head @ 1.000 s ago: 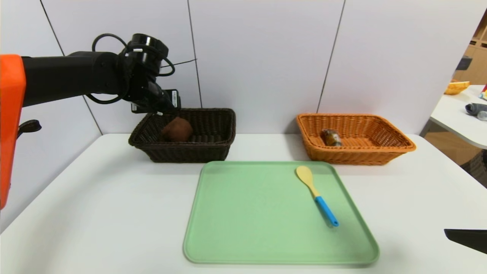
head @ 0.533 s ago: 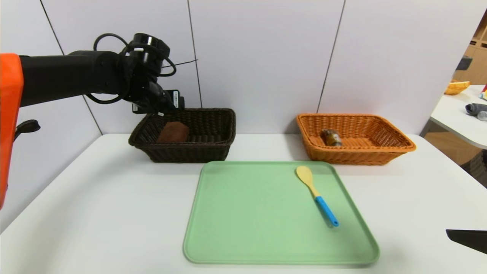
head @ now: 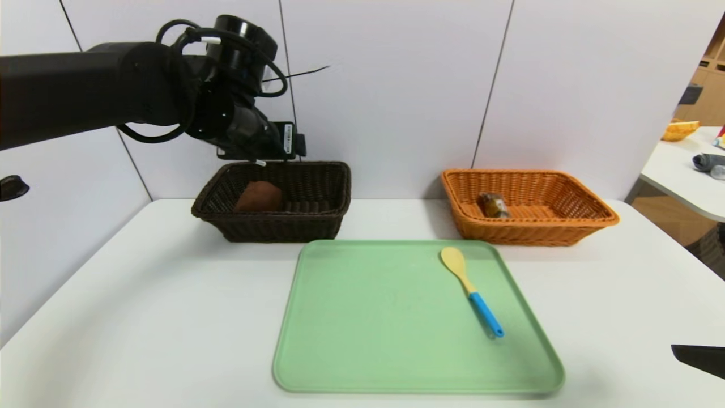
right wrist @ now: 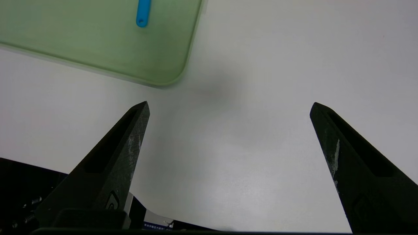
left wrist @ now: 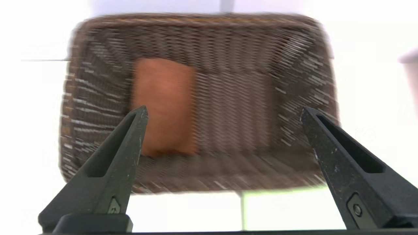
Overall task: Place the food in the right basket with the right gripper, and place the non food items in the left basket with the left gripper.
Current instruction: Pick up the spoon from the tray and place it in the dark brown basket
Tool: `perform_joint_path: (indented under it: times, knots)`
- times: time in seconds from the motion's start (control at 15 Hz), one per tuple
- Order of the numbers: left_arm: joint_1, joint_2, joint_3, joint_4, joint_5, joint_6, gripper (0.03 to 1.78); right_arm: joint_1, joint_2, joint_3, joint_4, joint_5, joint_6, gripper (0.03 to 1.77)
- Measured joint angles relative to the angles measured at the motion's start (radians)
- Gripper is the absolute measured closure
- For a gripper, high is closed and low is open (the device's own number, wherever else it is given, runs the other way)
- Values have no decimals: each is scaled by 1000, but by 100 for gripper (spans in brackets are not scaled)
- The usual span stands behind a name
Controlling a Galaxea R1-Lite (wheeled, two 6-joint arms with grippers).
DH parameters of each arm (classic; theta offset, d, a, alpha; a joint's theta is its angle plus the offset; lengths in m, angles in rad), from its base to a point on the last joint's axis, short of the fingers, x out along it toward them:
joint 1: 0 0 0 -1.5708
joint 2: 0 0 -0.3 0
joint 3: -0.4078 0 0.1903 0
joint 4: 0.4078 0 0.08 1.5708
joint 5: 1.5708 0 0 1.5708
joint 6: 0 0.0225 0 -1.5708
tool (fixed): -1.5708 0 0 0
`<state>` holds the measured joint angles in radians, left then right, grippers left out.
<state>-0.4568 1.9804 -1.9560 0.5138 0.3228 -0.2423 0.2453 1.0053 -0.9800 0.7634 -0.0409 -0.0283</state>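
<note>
While the right end effector point(right wrist: 228, 107) idles agape over the near right bench point(head: 141, 317), the spoon point(head: 470, 289) waits on the tray point(head: 368, 328). Farther off, food point(head: 493, 205) sits in the right basket point(head: 566, 226), the towel point(head: 259, 196) in the left basket point(head: 283, 226), and the left end effector point(left wrist: 223, 112) hangs empty, wide apart. That slim, flat spoon could skid from the tips.

Towel point(head: 259, 196) in left basket point(head: 317, 224), food point(head: 493, 204) in right basket point(head: 589, 218), spoon point(head: 470, 290) on tray point(head: 362, 340) before both
</note>
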Motion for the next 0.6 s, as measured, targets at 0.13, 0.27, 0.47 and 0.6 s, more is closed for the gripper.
perform_joint_path:
  times: [0.13,0.27,0.47,0.6]
  knots:
    - [-91,-28,0,35,4,-3,14,-2,-9,3,0,-5,0,10]
    - [-206,-48,1,65,24,-8,14,-13,-22,9,0,-7,0,10]
    - [-428,-58,-1,78,77,-16,13,-34,-66,44,2,-8,0,10]
    - [-498,-44,-1,78,82,-23,12,-39,-87,56,1,-9,0,10]
